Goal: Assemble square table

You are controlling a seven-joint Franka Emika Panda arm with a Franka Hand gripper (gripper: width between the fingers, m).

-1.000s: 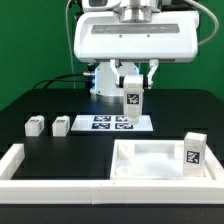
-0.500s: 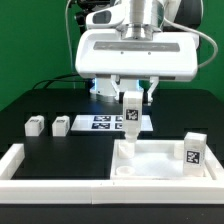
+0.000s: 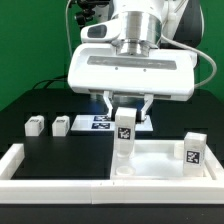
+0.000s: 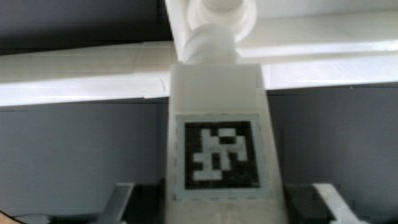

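Table leg [image 3: 123,145]: pinched upright in the claw [image 3: 125,117], jaws partly spread around it. Stood at the tabletop [image 3: 165,160] corner toward the exterior view's left.

Heads up, you won't find any actual words, numbers or brand names to read anywhere here. The only markings are black-and-white square tags, just blocky patterns with no letters. One sits on the held leg [image 3: 124,135], and the wrist view gives you that tag [image 4: 221,154] big and sharp: a black square with white blocks inside, on a white border. Another is on the standing leg [image 3: 193,152] at the exterior view's right. The far-left leg [image 3: 35,126] and the second lying leg [image 3: 62,125] each show one too, too small for you to make out. The marker board [image 3: 92,122] carries several more, partly covered.
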